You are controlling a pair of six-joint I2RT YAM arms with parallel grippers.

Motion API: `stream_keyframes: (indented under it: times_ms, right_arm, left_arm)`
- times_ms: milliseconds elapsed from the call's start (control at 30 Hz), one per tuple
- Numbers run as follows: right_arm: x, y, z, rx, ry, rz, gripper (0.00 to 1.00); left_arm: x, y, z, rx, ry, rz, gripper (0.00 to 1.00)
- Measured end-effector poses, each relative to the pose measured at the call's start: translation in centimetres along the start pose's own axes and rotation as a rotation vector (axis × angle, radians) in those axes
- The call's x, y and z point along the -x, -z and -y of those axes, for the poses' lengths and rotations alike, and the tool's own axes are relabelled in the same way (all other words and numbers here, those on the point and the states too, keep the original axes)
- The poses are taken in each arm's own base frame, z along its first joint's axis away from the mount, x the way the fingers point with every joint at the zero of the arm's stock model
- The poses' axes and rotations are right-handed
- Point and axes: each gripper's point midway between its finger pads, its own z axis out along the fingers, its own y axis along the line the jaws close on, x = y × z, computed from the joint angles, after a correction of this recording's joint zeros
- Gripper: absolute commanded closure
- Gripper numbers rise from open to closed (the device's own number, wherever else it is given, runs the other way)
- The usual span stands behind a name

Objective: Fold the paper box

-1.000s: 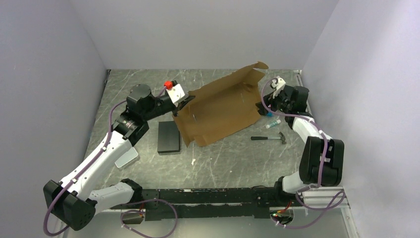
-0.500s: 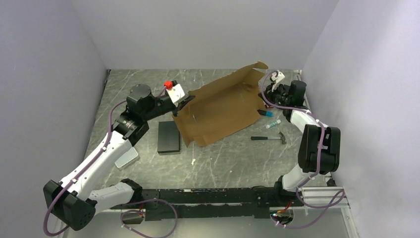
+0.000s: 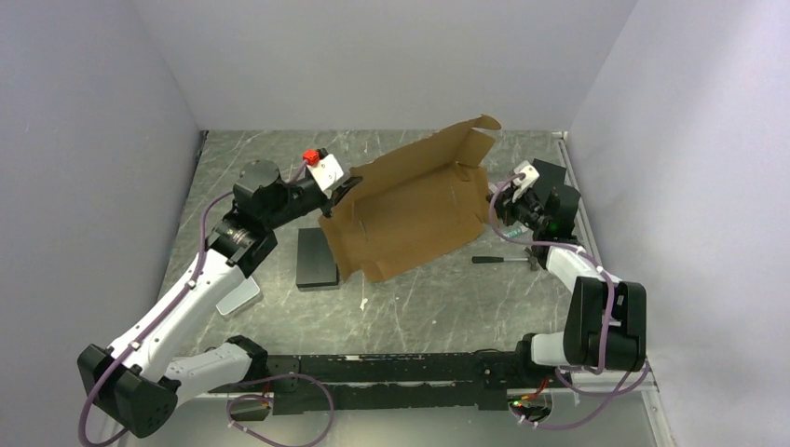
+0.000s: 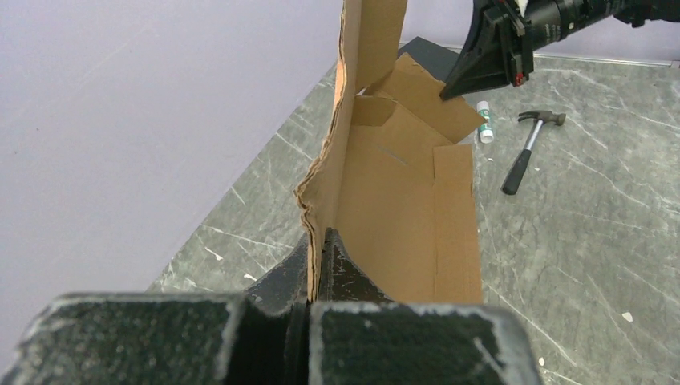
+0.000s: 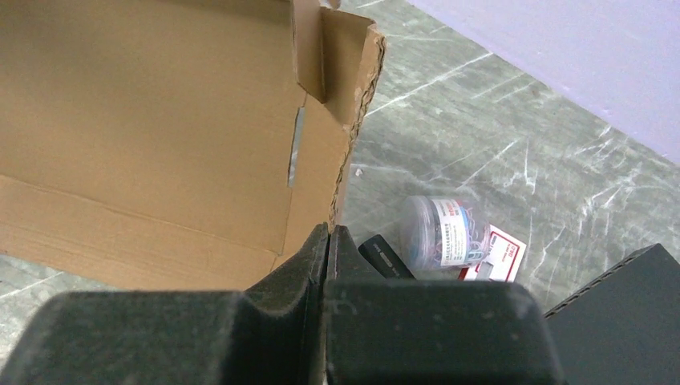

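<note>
The paper box (image 3: pixel 410 209) is a brown cardboard sheet with flaps, tilted up on edge in the middle of the table. My left gripper (image 3: pixel 345 193) is shut on its left edge; in the left wrist view the cardboard (image 4: pixel 393 208) stands between the two closed fingers of this gripper (image 4: pixel 321 237). My right gripper (image 3: pixel 494 210) is at the box's right flap. In the right wrist view its jaws (image 5: pixel 329 228) are pressed together, and the ragged flap edge of the box (image 5: pixel 160 120) runs down into their tips.
A black block (image 3: pixel 316 258) lies left of the box, with a grey tin (image 3: pixel 238 294) nearer the left arm. A hammer (image 3: pixel 508 260) lies right of the box. A clear tub of paper clips (image 5: pixel 445 233) and a red-and-white card (image 5: pixel 501 249) sit under the right gripper.
My right gripper went from open to shut at the box's right flap. My left gripper stayed shut on the box's left edge, and the sheet stands about as before.
</note>
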Motion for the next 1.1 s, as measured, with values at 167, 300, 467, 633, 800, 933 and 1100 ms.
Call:
stream_keyframes:
  times_ms: [167, 300, 467, 633, 800, 933, 1100]
  right_arm:
    - [0.0, 0.9, -0.9, -0.012, 0.041, 0.039, 1.00]
    - [-0.1, 1.1, -1.2, -0.018, 0.074, 0.058, 1.00]
    - [0.2, 1.1, -2.1, -0.008, 0.134, 0.074, 1.00]
    - [1.3, 0.6, -3.3, -0.004, 0.206, 0.090, 1.00]
    - [1.4, 0.2, -3.5, -0.047, 0.245, 0.078, 1.00]
    - [1.7, -0.3, -3.7, -0.093, 0.270, 0.073, 1.00]
    - [3.1, -1.6, -4.3, -0.156, 0.325, 0.098, 1.00]
  left_arm:
    - [0.5, 0.4, -0.2, 0.018, 0.003, 0.010, 1.00]
    - [0.5, 0.4, -0.3, 0.026, 0.015, 0.010, 1.00]
    - [0.4, 0.4, -0.2, 0.024, 0.019, 0.006, 1.00]
    - [0.4, 0.4, -0.2, 0.025, 0.019, 0.006, 1.00]
    - [0.3, 0.5, -0.1, 0.021, 0.021, 0.001, 1.00]
    - [0.2, 0.5, 0.0, 0.016, 0.019, -0.002, 1.00]
    - [0.4, 0.5, 0.0, 0.007, 0.013, -0.010, 1.00]
